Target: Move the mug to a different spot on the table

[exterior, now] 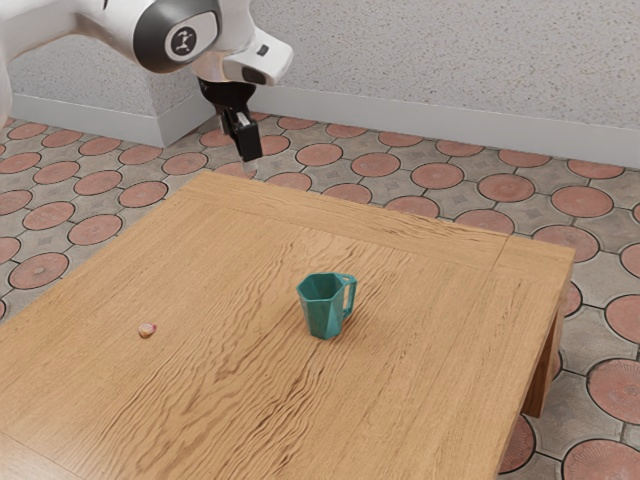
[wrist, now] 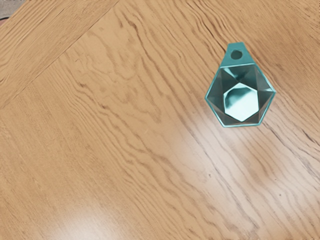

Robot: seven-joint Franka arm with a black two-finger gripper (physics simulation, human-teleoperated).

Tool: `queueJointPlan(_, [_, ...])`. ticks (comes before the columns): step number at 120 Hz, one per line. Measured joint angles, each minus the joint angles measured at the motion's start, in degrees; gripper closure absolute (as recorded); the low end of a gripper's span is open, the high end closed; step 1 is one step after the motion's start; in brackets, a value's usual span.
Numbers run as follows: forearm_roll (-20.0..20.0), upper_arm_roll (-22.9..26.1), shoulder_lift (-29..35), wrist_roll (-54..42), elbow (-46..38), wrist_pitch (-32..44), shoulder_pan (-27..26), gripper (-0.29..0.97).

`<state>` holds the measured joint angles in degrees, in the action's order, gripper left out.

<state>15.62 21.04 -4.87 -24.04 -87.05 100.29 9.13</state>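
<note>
At the exterior view's left on the table [exterior: 200, 420] lies a small pink scrap [exterior: 147, 330], well apart from everything else. To its right, about mid-table, the mug [exterior: 325, 305] stands upright and untouched, its handle [exterior: 349, 293] toward the exterior view's right. Farther back, the gripper [exterior: 245, 145] hangs high over the table's far edge, holding nothing; whether it is apart or together I cannot tell from here. I judge this the approach step, with the grasp not yet begun. The wrist view looks down into the mug's mouth, off to one side of my hand. Next I must bring the hand over the mug, descend and take a wall or the handle.
</note>
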Motion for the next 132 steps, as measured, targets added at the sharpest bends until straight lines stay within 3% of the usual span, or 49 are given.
queueJointPlan(18, [0.3,0.2,-2.9,-1.6,0.0,0.1,-1.2,0.0])
queueJointPlan(34, [0.6,0.2,-10.3,-2.6,2.9,0.2,-2.3,0.0])
queueJointPlan(77, [0.3,-0.1,-20.7,-2.6,7.8,0.3,-9.5,0.0])
queueJointPlan(132, [0.0,-2.8,-34.8,4.3,16.7,2.9,-11.1,0.0])
